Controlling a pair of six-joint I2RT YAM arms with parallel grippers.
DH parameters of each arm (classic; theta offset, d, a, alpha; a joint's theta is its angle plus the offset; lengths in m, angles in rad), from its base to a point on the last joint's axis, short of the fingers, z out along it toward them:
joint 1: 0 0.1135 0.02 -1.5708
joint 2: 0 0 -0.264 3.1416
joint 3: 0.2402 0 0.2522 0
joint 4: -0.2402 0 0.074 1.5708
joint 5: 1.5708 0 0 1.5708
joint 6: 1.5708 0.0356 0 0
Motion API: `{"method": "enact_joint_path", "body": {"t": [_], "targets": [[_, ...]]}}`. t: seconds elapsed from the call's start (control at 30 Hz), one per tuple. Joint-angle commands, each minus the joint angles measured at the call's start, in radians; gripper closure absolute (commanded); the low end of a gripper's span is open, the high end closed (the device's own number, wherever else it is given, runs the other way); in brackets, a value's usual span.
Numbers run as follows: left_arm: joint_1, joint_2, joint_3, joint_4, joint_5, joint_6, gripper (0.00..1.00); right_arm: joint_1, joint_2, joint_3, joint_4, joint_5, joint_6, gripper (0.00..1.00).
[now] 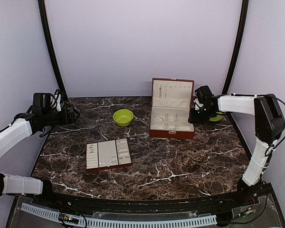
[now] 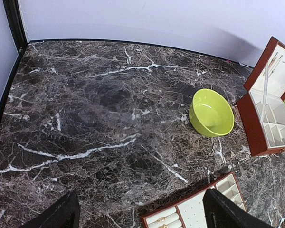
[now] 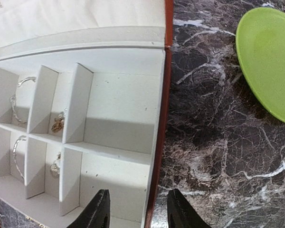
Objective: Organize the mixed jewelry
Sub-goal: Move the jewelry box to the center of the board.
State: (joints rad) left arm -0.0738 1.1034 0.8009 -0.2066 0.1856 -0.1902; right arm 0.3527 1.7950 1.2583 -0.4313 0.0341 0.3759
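On dark marble table (image 1: pixel 180 164): open red-brown cream-lined box (image 1: pixel 171 134) at back, R of ctr, w/ tiny jewelry pieces (image 3: pixel 57 123) in its compartments; lime-green bowl (image 1: pixel 123 117) to its L, lime-green plate (image 3: pixel 270 61) to its R; flat cream-lined tray (image 1: pixel 109 167) in front-L.

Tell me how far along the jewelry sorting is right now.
Done: bracelets and small pieces lie in the box compartments; more pieces sit on the tray. In hand: nothing; right gripper hangs open over the box's right wall, left gripper open, off left. Left: unclear; possibly the tray's pieces.

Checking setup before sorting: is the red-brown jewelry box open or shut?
Open. The box lid stands upright, exposing its cream compartments.
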Motion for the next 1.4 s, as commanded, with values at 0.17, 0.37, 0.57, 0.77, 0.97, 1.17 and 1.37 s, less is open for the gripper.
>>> {"method": "enact_joint_path", "body": {"t": [0.17, 0.37, 0.57, 0.77, 0.97, 1.17, 1.37], "targets": [[0.005, 0.009, 0.008, -0.01, -0.011, 0.012, 0.07, -0.004, 0.07, 0.038, -0.023, 0.031, -0.041, 0.76], [0.006, 0.008, 0.011, -0.011, -0.012, 0.012, 0.07, -0.003, 0.061, 0.016, -0.018, 0.029, -0.053, 0.97], [0.006, 0.003, 0.011, -0.013, -0.013, 0.01, 0.08, 0.01, 0.007, -0.031, -0.017, 0.051, -0.073, 1.0], [0.006, -0.004, 0.009, -0.014, -0.014, 0.009, 0.07, 0.047, -0.096, -0.127, 0.009, 0.057, -0.058, 1.0], [0.006, -0.021, 0.002, -0.008, -0.027, 0.009, 0.08, 0.121, -0.155, -0.206, 0.03, 0.06, -0.023, 1.0], [0.006, -0.02, 0.001, -0.003, -0.015, 0.006, 0.08, 0.21, -0.196, -0.252, 0.049, 0.078, 0.039, 1.0], [0.006, -0.027, -0.002, -0.001, -0.013, 0.005, 0.08, 0.306, -0.199, -0.246, 0.031, 0.124, 0.099, 1.0]]}}
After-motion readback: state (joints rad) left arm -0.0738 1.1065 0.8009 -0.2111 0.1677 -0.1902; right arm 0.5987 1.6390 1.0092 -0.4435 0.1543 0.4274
